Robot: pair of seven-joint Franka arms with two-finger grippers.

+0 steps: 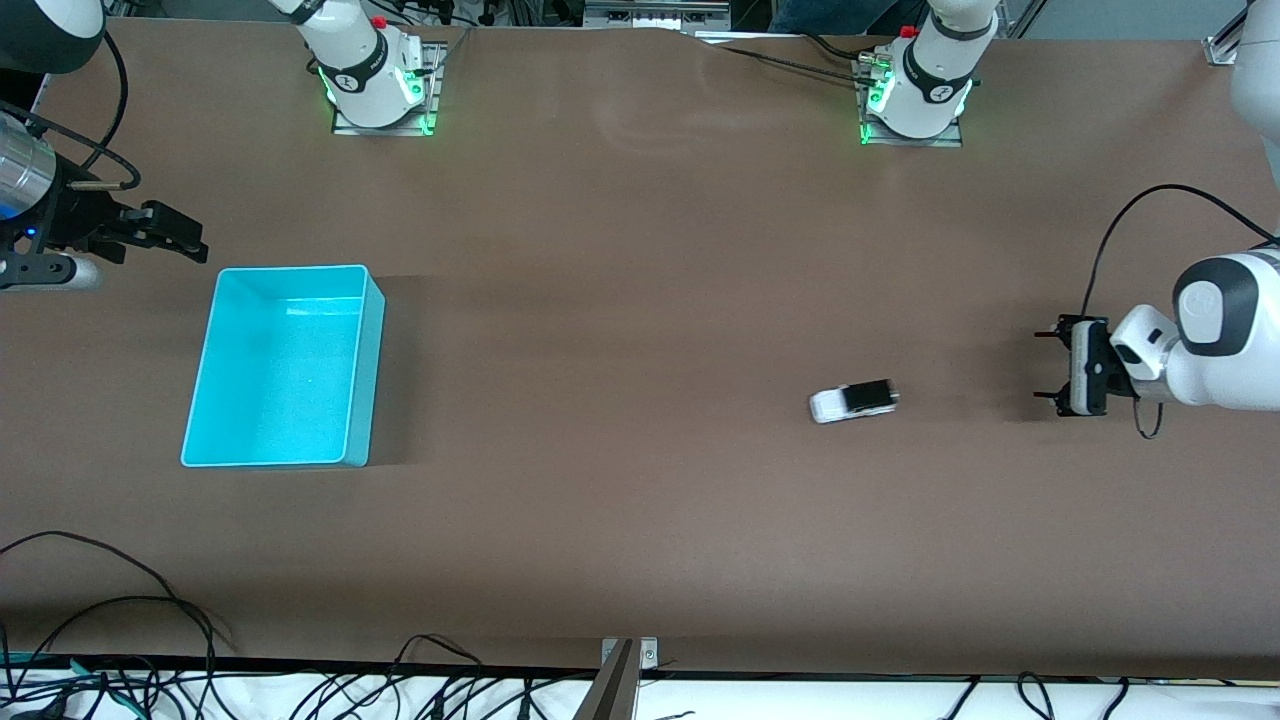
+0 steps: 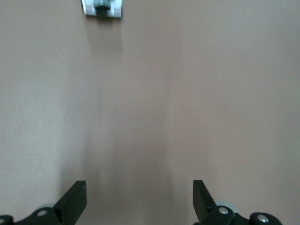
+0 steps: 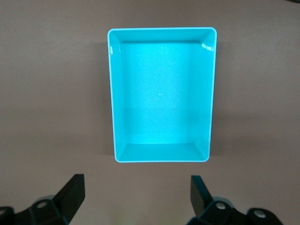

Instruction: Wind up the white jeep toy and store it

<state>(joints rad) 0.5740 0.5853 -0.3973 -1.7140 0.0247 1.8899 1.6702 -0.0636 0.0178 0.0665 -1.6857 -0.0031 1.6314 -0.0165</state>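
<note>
The white jeep toy (image 1: 853, 401), tiny with a black roof, lies on the brown table toward the left arm's end. My left gripper (image 1: 1045, 365) hangs open a short way from it, closer to the table's end, with nothing between its fingers. The left wrist view shows the left gripper (image 2: 139, 197) over bare table, and the jeep is partly in that view. An empty cyan bin (image 1: 285, 370) stands toward the right arm's end. My right gripper (image 1: 195, 238) is open beside the bin. In the right wrist view, the right gripper (image 3: 137, 194) is empty and faces the bin (image 3: 161, 152).
Both arm bases (image 1: 378, 85) (image 1: 915, 95) stand along the table's edge farthest from the front camera. A small metal bracket (image 1: 630, 652) and loose cables (image 1: 120, 640) lie at the nearest edge. Part of the jeep shows in the left wrist view.
</note>
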